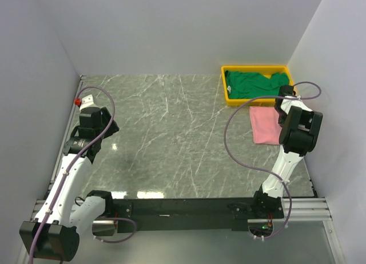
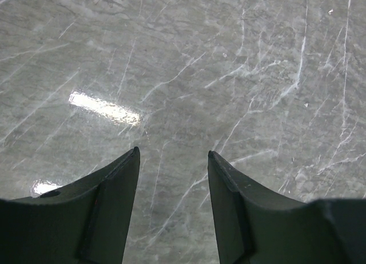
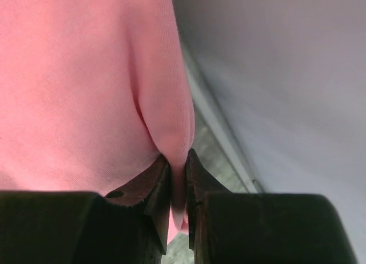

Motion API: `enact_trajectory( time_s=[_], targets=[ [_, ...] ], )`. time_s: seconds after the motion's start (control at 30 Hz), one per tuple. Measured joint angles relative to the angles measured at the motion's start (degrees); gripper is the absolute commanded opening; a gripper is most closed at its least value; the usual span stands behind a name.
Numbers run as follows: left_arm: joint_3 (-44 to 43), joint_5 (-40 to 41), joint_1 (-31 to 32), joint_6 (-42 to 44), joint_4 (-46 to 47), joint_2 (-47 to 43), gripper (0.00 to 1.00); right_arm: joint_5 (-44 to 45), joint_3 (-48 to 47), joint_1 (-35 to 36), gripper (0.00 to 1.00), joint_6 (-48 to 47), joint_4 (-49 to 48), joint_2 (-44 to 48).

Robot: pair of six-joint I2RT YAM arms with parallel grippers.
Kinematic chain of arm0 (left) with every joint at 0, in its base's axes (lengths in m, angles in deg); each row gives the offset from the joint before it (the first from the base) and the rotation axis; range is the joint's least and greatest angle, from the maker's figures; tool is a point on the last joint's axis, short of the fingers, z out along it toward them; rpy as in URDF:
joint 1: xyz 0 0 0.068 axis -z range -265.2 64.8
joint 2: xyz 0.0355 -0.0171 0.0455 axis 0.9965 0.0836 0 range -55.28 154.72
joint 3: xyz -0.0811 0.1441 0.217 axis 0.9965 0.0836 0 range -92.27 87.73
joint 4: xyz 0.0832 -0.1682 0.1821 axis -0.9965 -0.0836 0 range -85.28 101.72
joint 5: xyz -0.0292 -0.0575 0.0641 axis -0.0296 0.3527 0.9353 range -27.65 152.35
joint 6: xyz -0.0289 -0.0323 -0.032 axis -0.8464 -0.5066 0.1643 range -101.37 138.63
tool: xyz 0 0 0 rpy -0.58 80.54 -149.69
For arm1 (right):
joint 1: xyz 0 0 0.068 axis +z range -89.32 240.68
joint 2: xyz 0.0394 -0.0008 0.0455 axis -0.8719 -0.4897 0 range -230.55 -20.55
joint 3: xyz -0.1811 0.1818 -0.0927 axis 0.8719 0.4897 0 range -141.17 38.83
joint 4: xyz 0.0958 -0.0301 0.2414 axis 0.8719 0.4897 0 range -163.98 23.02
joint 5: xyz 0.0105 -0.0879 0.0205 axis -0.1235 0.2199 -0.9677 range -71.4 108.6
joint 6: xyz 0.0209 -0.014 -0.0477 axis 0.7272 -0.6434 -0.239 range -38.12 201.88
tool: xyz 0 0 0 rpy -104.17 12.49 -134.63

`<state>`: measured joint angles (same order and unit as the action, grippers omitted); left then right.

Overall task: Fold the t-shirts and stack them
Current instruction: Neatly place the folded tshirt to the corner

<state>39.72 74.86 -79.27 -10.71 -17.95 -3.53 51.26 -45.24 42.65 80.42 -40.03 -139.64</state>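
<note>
My right gripper (image 3: pixel 178 156) pinched pink t-shirt (image 3: pixel 74 92) edge, 3 o'clock; folding step, I judged. Next: release edge; left gripper (image 2: pixel 173 152) open.

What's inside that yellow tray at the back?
A crumpled dark green t-shirt lies inside the yellow tray, filling nearly all of it. It covers the tray's floor, so whether anything sits underneath cannot be seen.

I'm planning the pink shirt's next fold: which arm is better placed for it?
Right. The right gripper is shut on a fold of the pink shirt; the left gripper hangs open over the table, far off on the left.
</note>
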Motion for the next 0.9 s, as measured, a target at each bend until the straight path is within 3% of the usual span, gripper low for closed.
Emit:
enact_trajectory(
  time_s=[0.2, 0.33, 0.43, 0.73, 0.9],
  targets=[
    [0.0, -0.7, -0.3, 0.0, 0.2, 0.3, 0.57, 3.6, 0.5, -1.2, 0.0, 0.6, -0.8, 0.0],
    [0.0, -0.9, -0.3, 0.0, 0.3, 0.3, 0.56, 5.9, 1.5, -1.5, 0.38, 2.2, -1.4, 0.0],
    [0.0, -0.9, -0.3, 0.0, 0.3, 0.3, 0.56, 8.2, 1.9, -1.5, 0.47, 2.8, -1.8, 0.0],
    [0.0, -1.1, -0.3, 0.0, 0.3, 0.1, 0.56, 9.7, 1.9, -0.5, 0.52, 4.0, -2.4, 4.2],
    [0.2, -1.3, -0.4, 0.0, 0.3, -0.4, 0.57, 6.2, 1.8, 4.5, 0.54, 4.8, -3.2, 7.9]
  ],
)
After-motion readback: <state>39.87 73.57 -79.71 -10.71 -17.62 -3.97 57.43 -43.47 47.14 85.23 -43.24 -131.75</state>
